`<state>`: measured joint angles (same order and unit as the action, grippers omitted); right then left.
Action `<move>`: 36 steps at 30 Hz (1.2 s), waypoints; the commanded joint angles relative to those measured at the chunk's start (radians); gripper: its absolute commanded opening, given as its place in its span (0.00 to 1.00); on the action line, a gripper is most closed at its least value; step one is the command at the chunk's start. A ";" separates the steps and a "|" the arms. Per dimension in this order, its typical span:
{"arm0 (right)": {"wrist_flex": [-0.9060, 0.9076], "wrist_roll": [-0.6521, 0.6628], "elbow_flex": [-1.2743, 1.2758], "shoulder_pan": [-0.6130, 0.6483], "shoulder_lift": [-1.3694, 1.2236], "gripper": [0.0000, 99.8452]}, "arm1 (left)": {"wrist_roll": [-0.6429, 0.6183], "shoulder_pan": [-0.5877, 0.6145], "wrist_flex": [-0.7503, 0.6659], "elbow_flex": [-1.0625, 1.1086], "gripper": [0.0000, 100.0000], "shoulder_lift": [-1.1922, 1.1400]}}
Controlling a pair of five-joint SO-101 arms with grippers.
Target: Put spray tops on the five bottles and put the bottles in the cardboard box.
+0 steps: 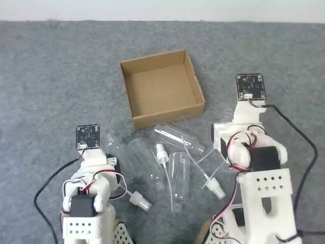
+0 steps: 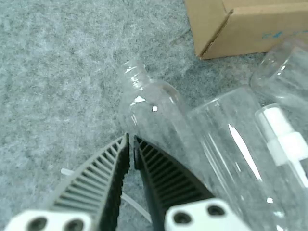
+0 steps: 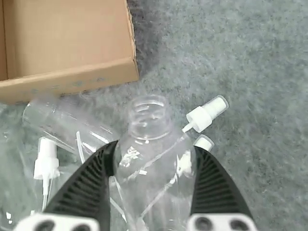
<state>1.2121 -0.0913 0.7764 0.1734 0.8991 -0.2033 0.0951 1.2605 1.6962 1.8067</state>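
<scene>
Bottle [image 3: 147,126], uncapped, is clamped in the spread jaws of the right claw [image 3: 154,153], near of the box [image 3: 72,79]. Left claw [image 2: 131,140] is pressed together, empty. Capping is judged in hand; a spray top [image 3: 207,114] must be fetched next.

Left claw [image 2: 131,139], at seven o'clock, has its jaws pressed together; right claw [image 3: 154,151], at three o'clock, clamps a clear bottle [image 3: 147,120].

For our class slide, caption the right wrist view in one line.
Right gripper holds an uncapped clear bottle near the cardboard box.
</scene>
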 commanded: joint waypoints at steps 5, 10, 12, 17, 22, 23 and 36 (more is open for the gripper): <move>-0.041 -0.049 -0.005 -0.058 0.061 0.06 | -0.005 0.000 0.002 -0.012 0.01 0.012; -0.047 -0.048 0.057 -0.081 0.180 0.06 | -0.005 0.000 0.002 -0.012 0.01 0.012; -0.070 -0.043 0.104 -0.090 0.246 0.06 | -0.005 0.000 0.002 -0.012 0.01 0.012; -0.199 -0.044 0.256 -0.168 0.412 0.01 | -0.005 0.000 0.002 -0.012 0.01 0.012; -0.254 -0.044 0.350 -0.199 0.524 0.01 | -0.005 0.000 0.002 -0.012 0.01 0.012; -0.254 -0.044 0.356 -0.199 0.539 0.01 | -0.003 -0.006 0.002 -0.012 0.01 0.012; -0.275 -0.150 0.362 -0.397 0.587 0.01 | 0.094 -0.178 -0.071 -0.018 0.01 0.012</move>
<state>0.9697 -0.2064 1.1508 -0.1657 1.4607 -0.1849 -0.0199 1.2589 1.6947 1.8067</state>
